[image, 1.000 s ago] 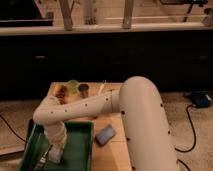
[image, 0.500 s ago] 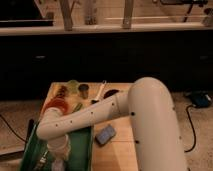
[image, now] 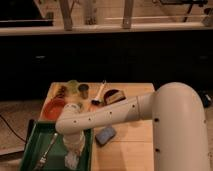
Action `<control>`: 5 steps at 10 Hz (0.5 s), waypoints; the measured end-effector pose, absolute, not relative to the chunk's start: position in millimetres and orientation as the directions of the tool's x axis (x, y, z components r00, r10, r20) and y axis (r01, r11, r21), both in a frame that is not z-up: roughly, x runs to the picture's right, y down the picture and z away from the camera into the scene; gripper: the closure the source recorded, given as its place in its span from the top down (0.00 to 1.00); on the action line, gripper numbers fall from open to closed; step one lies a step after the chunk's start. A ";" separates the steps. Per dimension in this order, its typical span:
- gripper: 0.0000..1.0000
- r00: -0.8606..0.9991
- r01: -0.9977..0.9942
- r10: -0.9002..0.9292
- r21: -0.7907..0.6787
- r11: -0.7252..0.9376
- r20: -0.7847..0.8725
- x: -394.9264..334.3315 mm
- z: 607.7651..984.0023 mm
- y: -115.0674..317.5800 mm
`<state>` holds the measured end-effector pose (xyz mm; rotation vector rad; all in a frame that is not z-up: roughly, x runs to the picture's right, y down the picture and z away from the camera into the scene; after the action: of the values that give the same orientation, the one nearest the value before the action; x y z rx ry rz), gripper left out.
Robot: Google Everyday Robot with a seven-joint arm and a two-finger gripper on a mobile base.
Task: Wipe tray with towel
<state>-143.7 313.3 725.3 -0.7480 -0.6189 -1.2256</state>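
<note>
A green tray (image: 33, 145) lies on the wooden table's near left corner. My gripper (image: 72, 154) points down into the tray's right half, near the right wall. It is shut on a white towel (image: 71, 161) that is bunched under it and rests on the tray floor. A metal fork (image: 47, 149) lies in the tray just left of the gripper. My white arm (image: 115, 114) reaches in from the right, across the table.
An orange bowl (image: 54, 108) sits just behind the tray. A green cup (image: 73, 86), a dark cup (image: 83, 91), a brush (image: 98, 93) and a dark object (image: 113, 96) stand at the back. A blue sponge (image: 105, 135) lies right of the tray.
My forearm has swung to the right over the table. The gripper with the towel has shifted toward the tray's near right part.
</note>
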 end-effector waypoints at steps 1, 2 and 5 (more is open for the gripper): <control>0.02 0.245 0.969 -0.605 -0.179 0.169 0.757 -141.3 731.4 297.4; 0.02 0.251 0.968 -0.612 -0.185 0.170 0.750 -139.6 736.2 285.7; 0.02 0.230 0.973 -0.628 -0.176 0.149 0.743 -156.5 744.4 264.4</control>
<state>-156.5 264.4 744.4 -0.7322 -0.5797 -1.2475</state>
